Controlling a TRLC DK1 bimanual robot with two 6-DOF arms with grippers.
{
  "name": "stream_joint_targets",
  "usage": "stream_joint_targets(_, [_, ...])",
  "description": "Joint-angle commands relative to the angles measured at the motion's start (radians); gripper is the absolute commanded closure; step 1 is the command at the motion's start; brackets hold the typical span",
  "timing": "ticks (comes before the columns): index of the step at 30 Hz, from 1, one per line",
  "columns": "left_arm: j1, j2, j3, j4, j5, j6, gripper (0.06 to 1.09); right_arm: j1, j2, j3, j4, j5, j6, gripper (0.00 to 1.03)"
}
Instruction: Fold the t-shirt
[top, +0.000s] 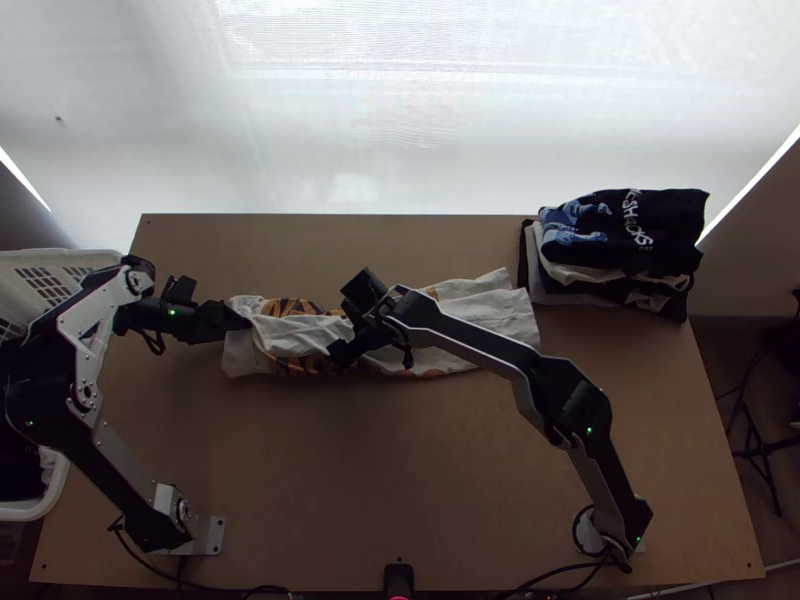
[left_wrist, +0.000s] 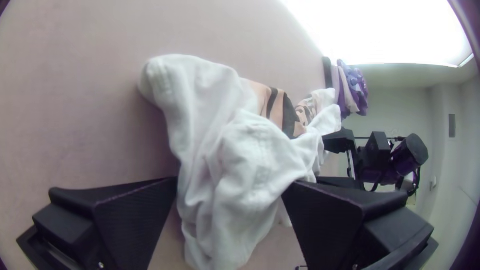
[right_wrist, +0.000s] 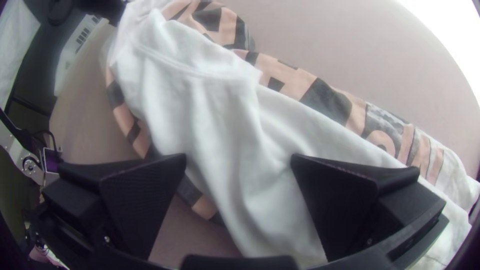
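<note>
In the top view the white t-shirt (top: 454, 356), with an orange and black print, lies bunched in a long strip across the table. My left gripper (top: 240, 322) is at the strip's left end; in the left wrist view this gripper (left_wrist: 230, 187) stands open, with white cloth bunched between and beyond its fingers. Over the strip's middle is my right gripper (top: 345, 350). The right wrist view has that gripper (right_wrist: 239, 165) open above the white t-shirt (right_wrist: 225, 115), whose printed parts show along both sides of a plain white stretch.
A stack of folded clothes (top: 625, 240), a black one on top, sits at the table's far right corner. Beyond the left edge stands a white basket (top: 45, 262) with cloth inside. Bare wooden table (top: 380, 480) lies on the near side of the t-shirt.
</note>
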Motion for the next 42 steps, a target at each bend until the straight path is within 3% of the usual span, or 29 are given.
stream_joint_targets(1, [-0.032,0.047,0.008,-0.026,0.019,0.029,0.1,-0.017,0.007,0.013,0.003,0.0,-0.005,0.05])
stream_joint_targets(8, [-0.06,0.07,0.007,-0.043,0.021,0.055,0.12,-0.051,0.008,0.036,0.003,0.0,-0.008,0.05])
stream_joint_targets(9, [-0.061,0.069,0.005,-0.043,0.03,0.06,0.19,-0.055,0.008,0.038,0.003,0.0,-0.008,0.05])
stream_joint_targets(10, [-0.061,0.069,0.005,-0.045,0.056,0.061,0.32,-0.058,0.008,0.039,0.003,0.0,-0.008,0.05])
stream_joint_targets(11, [-0.058,0.067,0.002,-0.045,0.082,0.061,0.53,-0.06,0.008,0.041,0.003,0.0,-0.01,0.05])
stream_joint_targets(13, [-0.05,0.058,-0.001,-0.011,0.101,0.037,1.07,-0.063,0.008,0.041,0.003,0.0,-0.01,0.05])
stream_joint_targets(19, [-0.038,-0.055,-0.021,0.064,0.059,0.004,1.05,-0.078,-0.043,0.027,-0.016,0.0,-0.004,0.06])
stream_joint_targets(22, [-0.021,-0.132,0.002,0.058,0.027,-0.066,1.05,-0.103,-0.127,0.01,-0.016,-0.001,0.019,0.06])
stream_joint_targets(26, [-0.013,-0.221,0.033,0.003,-0.002,-0.078,1.05,-0.146,-0.23,-0.02,-0.016,0.0,0.025,0.06])
stream_joint_targets(30, [0.022,-0.258,0.042,-0.033,-0.017,-0.042,1.05,-0.204,-0.309,-0.074,-0.016,0.0,0.022,0.06])
stream_joint_targets(35, [0.143,-0.221,0.045,-0.094,-0.057,0.089,1.05,-0.273,-0.38,-0.132,-0.016,0.0,0.012,0.06])
stream_joint_targets(42, [0.226,-0.181,0.102,-0.151,-0.188,0.152,1.05,-0.301,-0.452,-0.203,-0.014,0.0,0.004,0.06])
